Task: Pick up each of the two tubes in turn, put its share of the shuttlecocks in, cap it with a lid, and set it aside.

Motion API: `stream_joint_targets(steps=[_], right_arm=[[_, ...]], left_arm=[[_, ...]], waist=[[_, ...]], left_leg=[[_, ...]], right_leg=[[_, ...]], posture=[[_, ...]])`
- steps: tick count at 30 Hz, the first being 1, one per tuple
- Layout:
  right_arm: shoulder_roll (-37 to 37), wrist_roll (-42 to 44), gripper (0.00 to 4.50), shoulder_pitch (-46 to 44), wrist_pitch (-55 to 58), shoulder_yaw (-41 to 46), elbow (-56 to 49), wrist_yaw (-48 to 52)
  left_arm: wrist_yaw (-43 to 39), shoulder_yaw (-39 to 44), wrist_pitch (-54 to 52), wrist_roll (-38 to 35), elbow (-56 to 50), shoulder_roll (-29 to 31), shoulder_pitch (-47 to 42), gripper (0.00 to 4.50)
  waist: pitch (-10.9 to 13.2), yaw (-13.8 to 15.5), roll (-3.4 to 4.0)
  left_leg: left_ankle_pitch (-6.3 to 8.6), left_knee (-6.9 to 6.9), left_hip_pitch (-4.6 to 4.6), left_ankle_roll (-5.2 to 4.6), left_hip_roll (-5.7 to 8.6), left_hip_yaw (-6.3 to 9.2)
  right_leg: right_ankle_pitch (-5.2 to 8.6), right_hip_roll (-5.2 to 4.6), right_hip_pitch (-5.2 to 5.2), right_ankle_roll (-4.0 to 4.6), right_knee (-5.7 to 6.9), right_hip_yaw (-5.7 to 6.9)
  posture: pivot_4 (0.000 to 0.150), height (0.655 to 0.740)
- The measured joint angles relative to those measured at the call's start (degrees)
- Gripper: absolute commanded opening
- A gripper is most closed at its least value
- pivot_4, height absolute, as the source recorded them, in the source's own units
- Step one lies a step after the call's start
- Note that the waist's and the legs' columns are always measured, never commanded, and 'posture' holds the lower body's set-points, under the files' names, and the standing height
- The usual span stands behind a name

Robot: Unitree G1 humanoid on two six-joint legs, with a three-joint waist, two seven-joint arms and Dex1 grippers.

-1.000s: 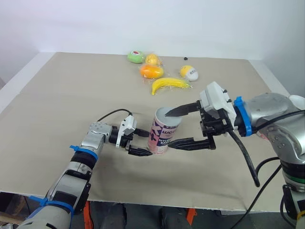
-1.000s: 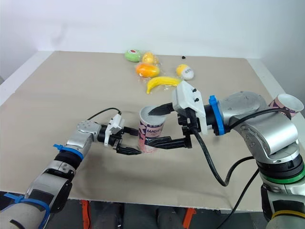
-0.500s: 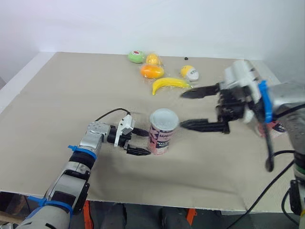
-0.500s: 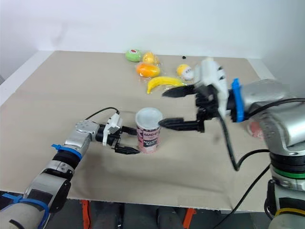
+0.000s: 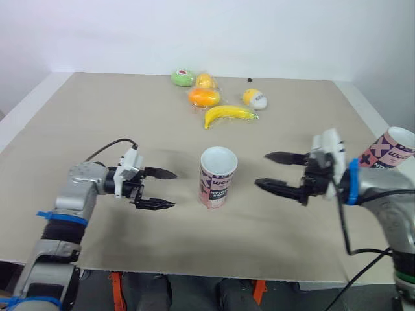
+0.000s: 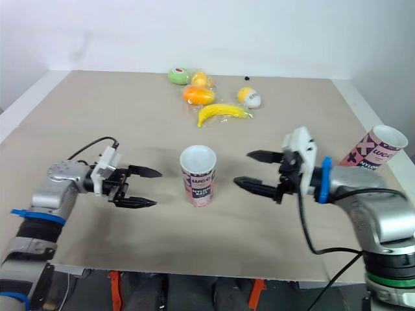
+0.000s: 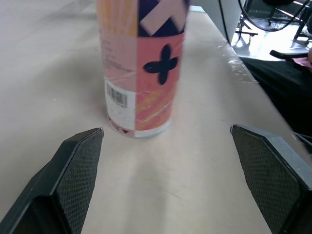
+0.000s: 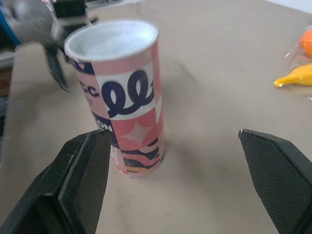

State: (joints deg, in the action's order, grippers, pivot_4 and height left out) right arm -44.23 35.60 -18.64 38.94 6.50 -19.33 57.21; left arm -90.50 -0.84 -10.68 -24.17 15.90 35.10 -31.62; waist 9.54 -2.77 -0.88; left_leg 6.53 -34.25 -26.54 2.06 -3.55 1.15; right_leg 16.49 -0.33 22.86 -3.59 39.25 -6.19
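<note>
Two tubes are in sight: the capped tube (image 5: 217, 184) stands upright mid-table (image 5: 97, 116), pink with navy, orange and white patches and a white lid on top. The second tube (image 5: 389, 150) stands upright by the table's edge, far out at 3 o'clock. At the capped tube's 9 o'clock the left gripper (image 5: 174, 189) hangs spread wide and empty; at its 3 o'clock the right gripper (image 5: 261, 170), likewise wide apart, grips nothing.

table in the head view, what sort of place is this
Probably a robotics lab test bench: a cloth-covered table against a bare white wall, with fruit props and a patterned tube staged on it.
</note>
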Motion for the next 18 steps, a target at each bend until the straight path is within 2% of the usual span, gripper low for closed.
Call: stream_joint_targets(steps=[6,18], right_arm=[[4.5,-4.8,4.50,-1.4,-3.4,-9.4,2.3,0.0],[9.1,-10.4,4.50,-6.6,-8.8,-15.4,9.3,1.2]], left_arm=[[3.9,3.2,-8.4,-6.2,-8.4,1.9,0.2,4.34],[6.3,3.1,-10.6,-7.3,-10.7,2.3,0.4,4.34]], waist=[[0.0,0.1,-0.08],[0.1,0.1,-0.12]], left_leg=[[0.00,-0.07,-0.02,0.00,0.00,-0.02],[0.01,0.02,-0.02,0.01,0.00,0.00]], right_leg=[[0.02,-0.02,-0.03,-0.05,0.00,0.00],[-0.04,0.03,0.00,-0.21,-0.01,0.02]], posture=[[0.150,0.7321],[0.150,0.7321]])
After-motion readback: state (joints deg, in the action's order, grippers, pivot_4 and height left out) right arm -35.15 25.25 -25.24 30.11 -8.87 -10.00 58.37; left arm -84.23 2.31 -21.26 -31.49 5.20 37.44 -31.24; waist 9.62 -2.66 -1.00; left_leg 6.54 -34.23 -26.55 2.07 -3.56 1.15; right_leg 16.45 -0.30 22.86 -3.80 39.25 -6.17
